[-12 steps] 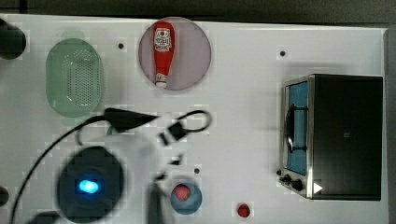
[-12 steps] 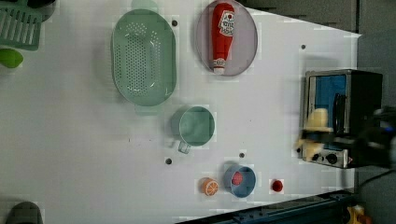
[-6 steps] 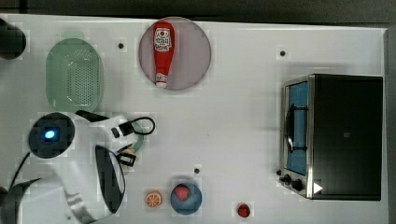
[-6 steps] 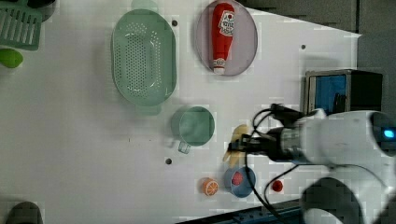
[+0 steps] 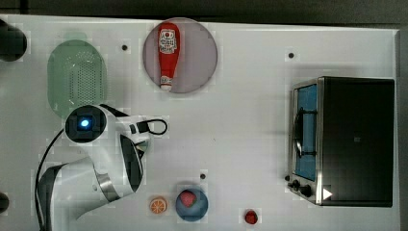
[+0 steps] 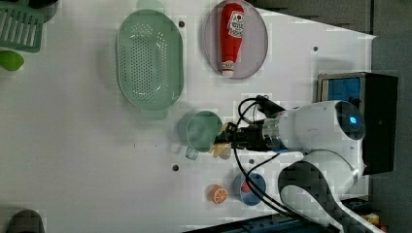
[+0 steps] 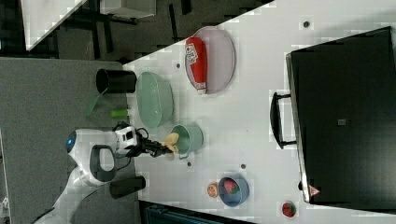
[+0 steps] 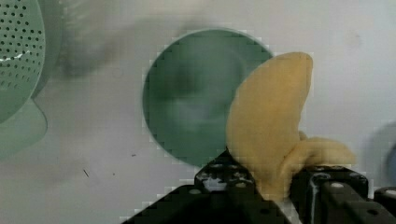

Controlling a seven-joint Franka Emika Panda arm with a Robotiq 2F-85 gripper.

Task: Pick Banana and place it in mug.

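Above the mug's (image 8: 201,95) rim we saw the banana (image 8: 271,135) | we found the gripper (image 8: 275,186) jaws clamped on the banana, held off the table (image 6: 87,145) | we noted the colander (image 6: 149,59) just beside the mug.

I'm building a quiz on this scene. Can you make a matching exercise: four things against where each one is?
Things:
1. banana
2. ketchup bottle
3. strawberry
4. orange slice

Places:
A. in the blue dish
B. on the bare table, beside the blue dish
C. held in the end effector, at the mug
D. lying on the grey plate

Pairs: 1-C, 2-D, 3-A, 4-B
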